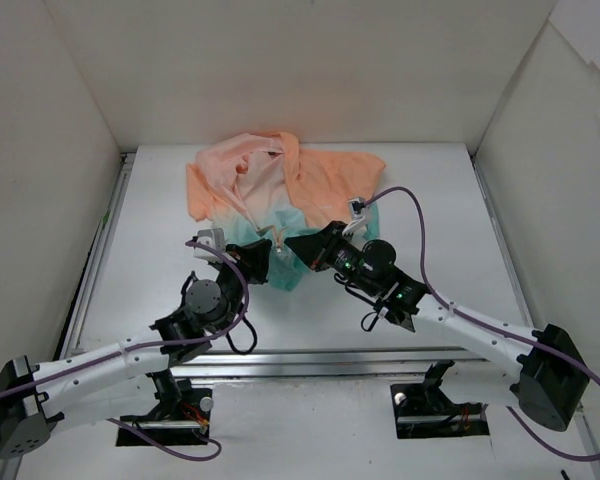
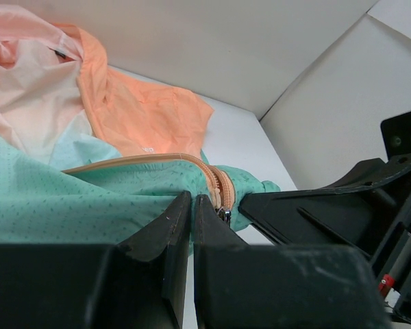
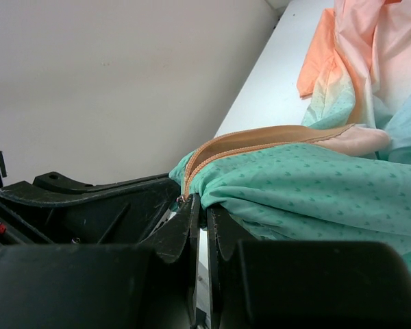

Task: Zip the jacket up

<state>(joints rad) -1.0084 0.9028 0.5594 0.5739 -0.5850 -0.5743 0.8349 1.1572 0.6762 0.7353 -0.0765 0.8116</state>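
Observation:
The jacket lies crumpled at the middle back of the table, peach-orange at the far side and mint-teal at the near hem. My left gripper is shut on the teal hem, just left of the orange-trimmed zipper and its small metal slider. My right gripper faces it from the right and is shut on the teal hem beside the zipper's bottom end. The two grippers almost touch, and the hem is lifted high between them.
White walls enclose the table on the left, back and right. The right gripper's black body fills the right of the left wrist view. The left gripper's body fills the left of the right wrist view. Purple cables trail from both arms.

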